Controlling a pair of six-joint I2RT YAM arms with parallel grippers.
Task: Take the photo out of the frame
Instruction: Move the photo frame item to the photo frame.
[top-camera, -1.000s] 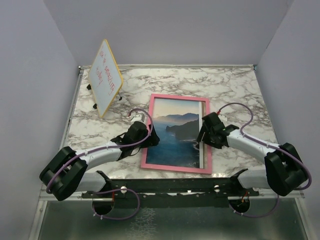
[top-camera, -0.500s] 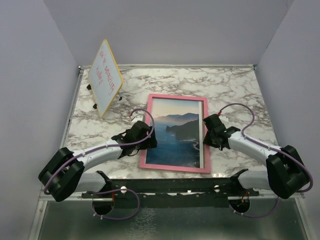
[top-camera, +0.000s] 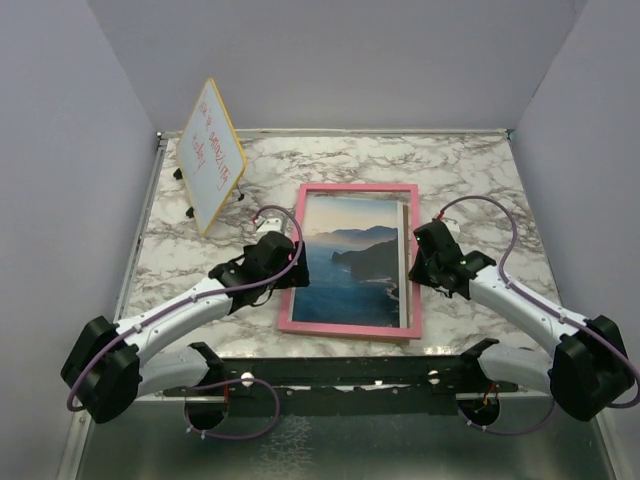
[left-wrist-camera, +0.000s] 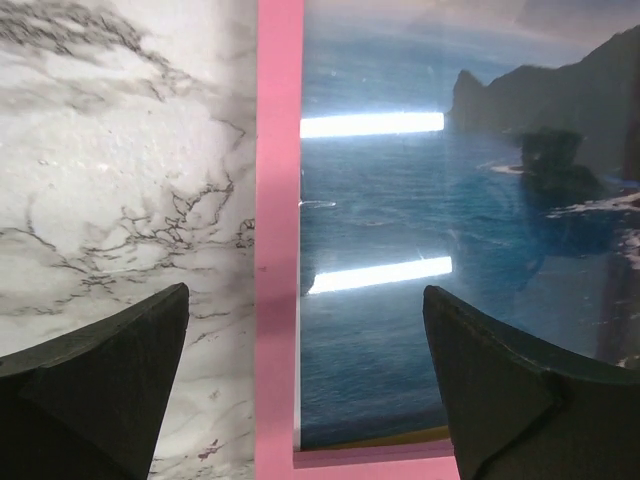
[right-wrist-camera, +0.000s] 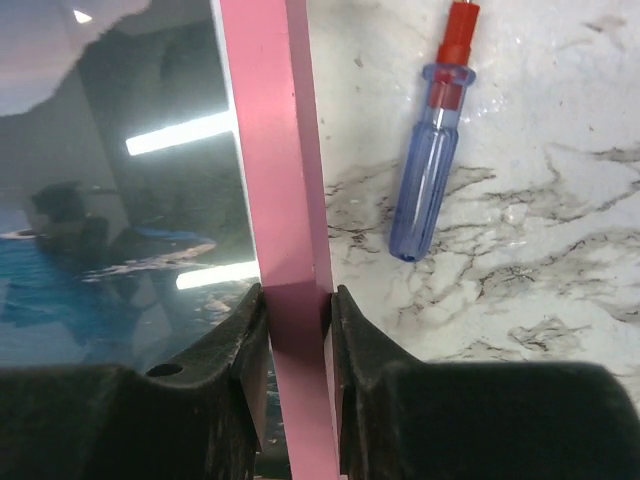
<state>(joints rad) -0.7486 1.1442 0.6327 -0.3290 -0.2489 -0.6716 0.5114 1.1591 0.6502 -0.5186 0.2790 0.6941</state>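
Observation:
The frame (top-camera: 291, 290), with its thin pink border, is held up over the middle of the marble table, lifted off the photo (top-camera: 350, 270) of a dark headland over blue sea. My right gripper (top-camera: 418, 262) is shut on the frame's right bar. In the right wrist view its fingers (right-wrist-camera: 240, 340) pinch the pink bar (right-wrist-camera: 270, 150) from both sides, beside the glossy photo (right-wrist-camera: 130, 200). My left gripper (top-camera: 286, 264) hangs open over the frame's left bar. In the left wrist view its wide-apart fingertips (left-wrist-camera: 130, 350) straddle the pink bar (left-wrist-camera: 278, 200) and the photo's edge (left-wrist-camera: 420, 200), touching neither.
A yellow-edged whiteboard (top-camera: 212, 155) with red writing stands tilted at the back left. A screwdriver (right-wrist-camera: 430, 150) with a clear blue handle and red collar lies on the marble just right of the frame. Grey walls close in both sides and the back.
My right gripper has closed onto the frame's right bar. My left gripper has opened wider and risen. The frame has risen slightly.

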